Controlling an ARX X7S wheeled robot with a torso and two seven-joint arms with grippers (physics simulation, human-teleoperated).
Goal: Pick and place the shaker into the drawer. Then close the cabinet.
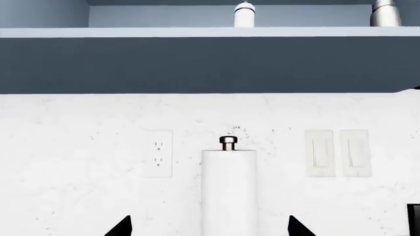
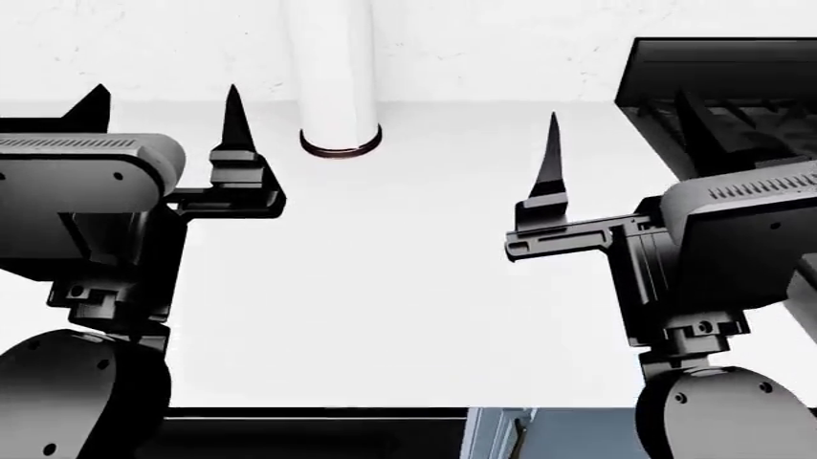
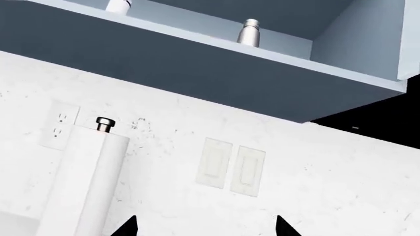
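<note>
Left black gripper [image 2: 164, 110] and right black gripper [image 2: 619, 134]: both spread wide, empty, hovering over white counter [image 2: 383, 287].

Shaker probably steel bottle [image 1: 385, 14] on high blue-grey shelf [image 1: 196, 32].

Drawer not visible.

Risks: long upward reach; knocking white paper-towel roll [image 2: 335, 67].

A simulated home kitchen: a white worktop [image 2: 383, 287] runs up to a white speckled marble-look backsplash [image 1: 78, 196], where a paper-towel roll [image 1: 228, 196] stands upright on a holder with a metal knob. On the wall beside it sit a power outlet [image 1: 157, 153] and a double light switch [image 1: 337, 153]. Above hangs an open blue-grey wall shelf [image 1: 196, 32] carrying a white bottle [image 1: 244, 14] and a steel bottle [image 1: 385, 14]. A dark appliance [image 2: 715, 72] occupies the worktop's far right corner.
</note>
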